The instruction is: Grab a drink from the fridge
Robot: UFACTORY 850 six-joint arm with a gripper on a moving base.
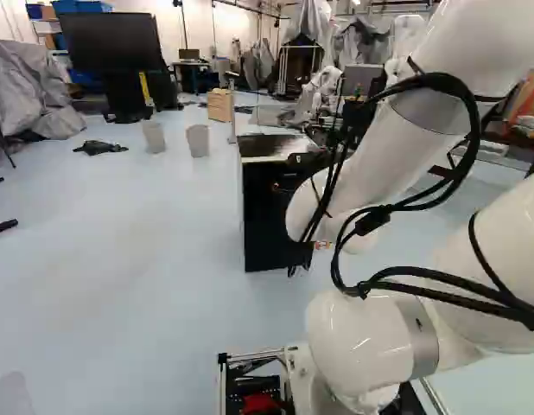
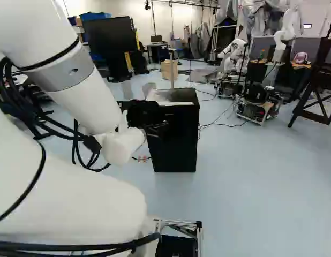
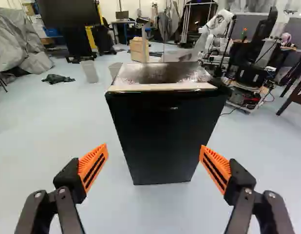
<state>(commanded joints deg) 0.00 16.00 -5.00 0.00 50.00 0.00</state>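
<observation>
Wrist view showed the claw (image 3: 154, 147) spread wide, its orange pads (image 3: 93, 166) well apart, with nothing gripped between them. Ahead of it, apart from both fingers, stood the fridge (image 3: 162, 136), upright on the floor (image 3: 53, 126), its door shut and facing the arm. No drink showed; it was presumably inside, behind that door.

The step in hand looked to be the approach to the door, with the whole opening and fetching yet to do. A dark piece (image 3: 219, 87) sat at the fridge's top front corner, on the side toward another robot (image 3: 219, 22). It might have been the hinge, and if so, the pull belonged at the opposite front edge. No handle could be made out, so that seam was worth a closer look before any contact.

Good work here meant lining up one finger with the seam just below the top front edge, coming in slowly, and hooking rather than squeezing. Pushing square on the door could have shoved the fridge back or rocked it. Once the door gave, the pull needed to follow its arc, with room left for it to swing clear of the arm and base.
</observation>
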